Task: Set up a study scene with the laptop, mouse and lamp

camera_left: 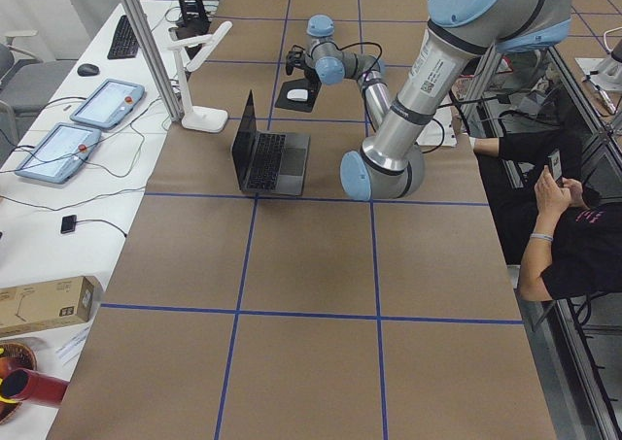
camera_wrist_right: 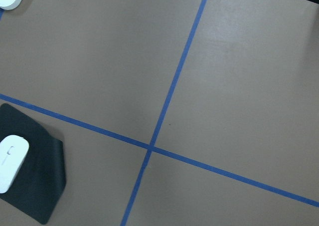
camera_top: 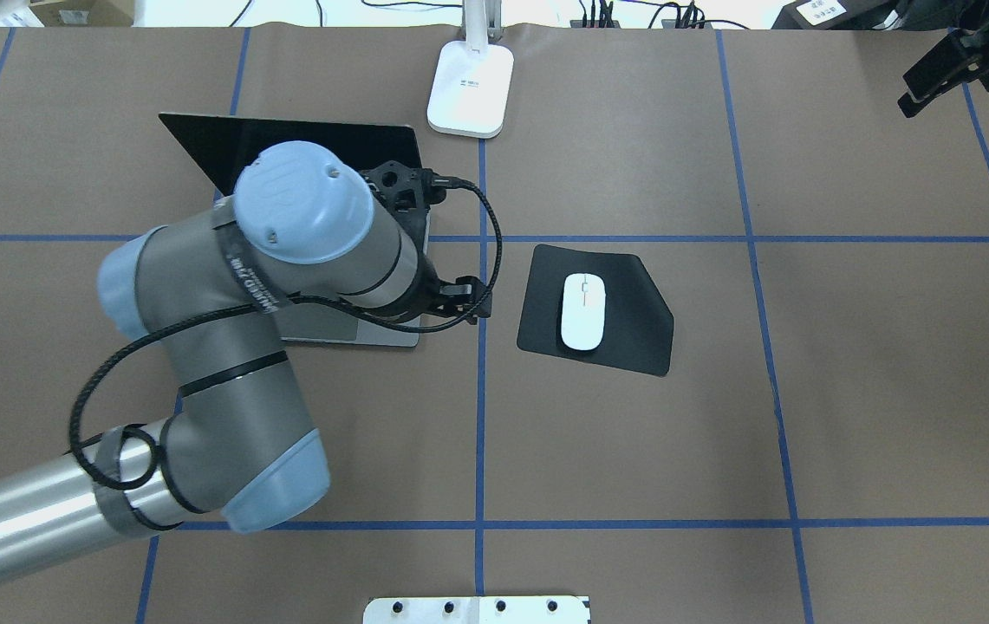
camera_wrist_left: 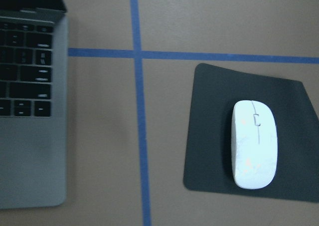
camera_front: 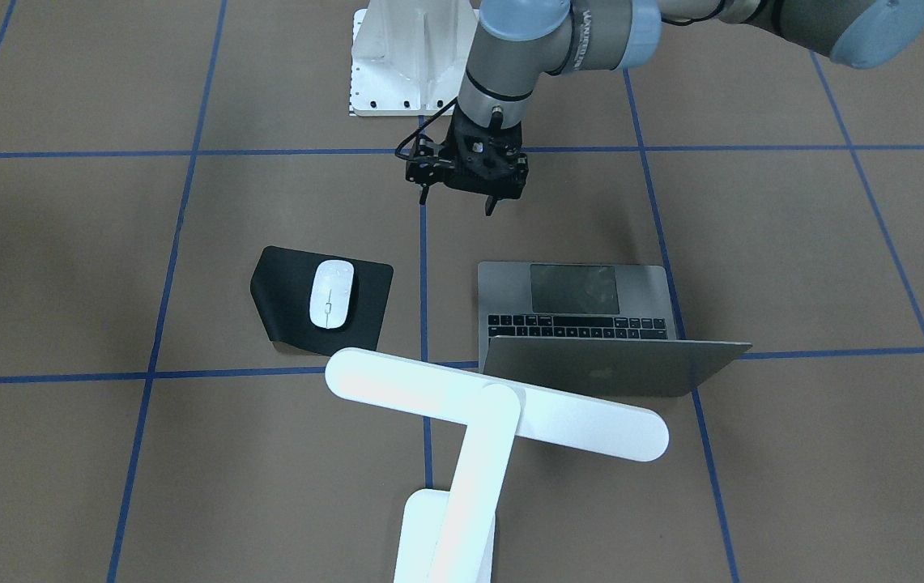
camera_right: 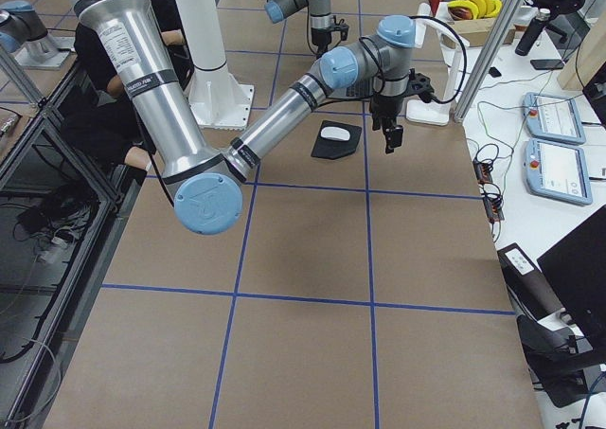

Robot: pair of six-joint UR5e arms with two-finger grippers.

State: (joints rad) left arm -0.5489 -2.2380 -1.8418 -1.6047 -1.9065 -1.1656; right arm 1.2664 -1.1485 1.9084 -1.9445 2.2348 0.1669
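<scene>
The laptop was seen opened on the table, keys turned toward the robot. The mouse was laid on the black mat just beside it, at 3 o'clock in the overhead view, presumably for a right hand. The lamp was stood at 12 o'clock, its bar head slanted over the lid, judged to light the keys. The left gripper was held above the tape line between laptop and mat, fingers spread, nothing carried. The mouse was placed at its 3 o'clock, near but apart. The right gripper was parked at 2 o'clock; its jaws were spread wide open.
</scene>
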